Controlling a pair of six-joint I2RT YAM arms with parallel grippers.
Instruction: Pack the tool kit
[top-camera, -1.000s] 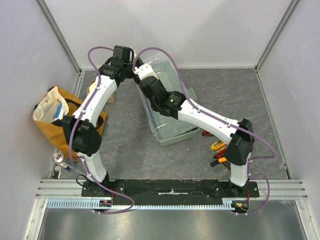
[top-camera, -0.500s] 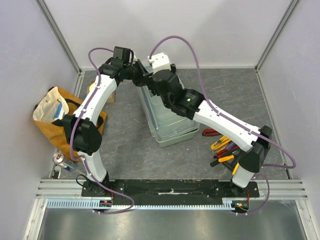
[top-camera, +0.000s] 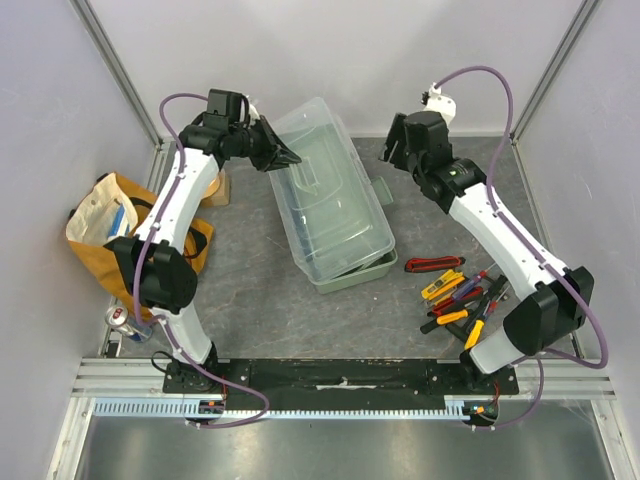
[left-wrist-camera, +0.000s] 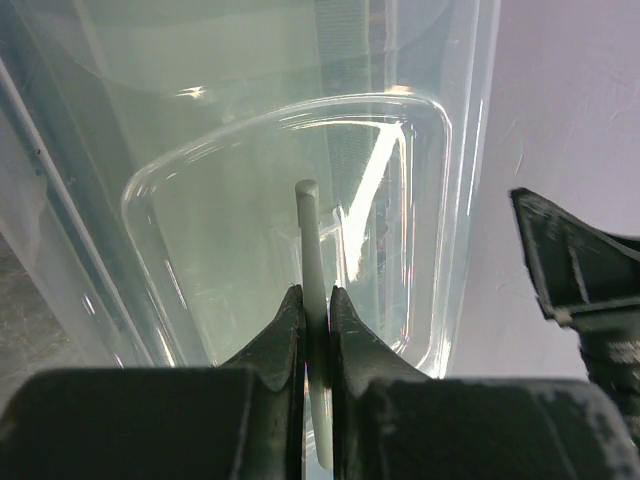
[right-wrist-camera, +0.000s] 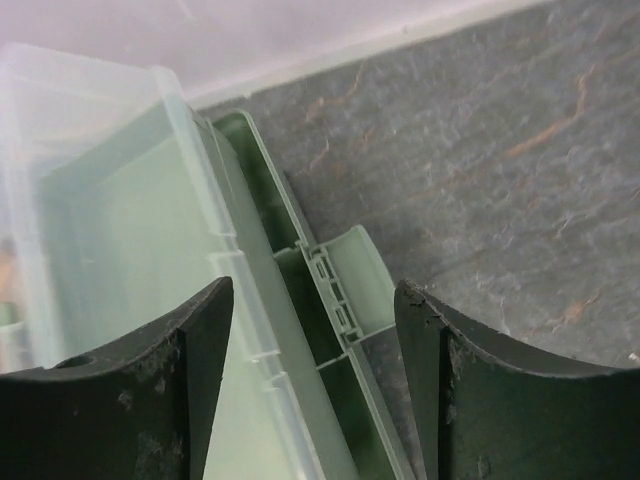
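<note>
Packing has barely begun, by my reading: the hand tools (top-camera: 462, 298) lie clustered on the bench (top-camera: 250, 290), right of the toolbox (top-camera: 350, 282) and apart from it, with none visibly inside. The box sits mid-bench with its translucent lid held up. The left gripper (left-wrist-camera: 315, 300) has its jaws pinched tight on the pale handle on top of the box's lid, and the right gripper (right-wrist-camera: 312, 292) hangs with jaws wide and empty over the green latch (right-wrist-camera: 345, 270). Left to do — finish opening up, load every tool, close.
</note>
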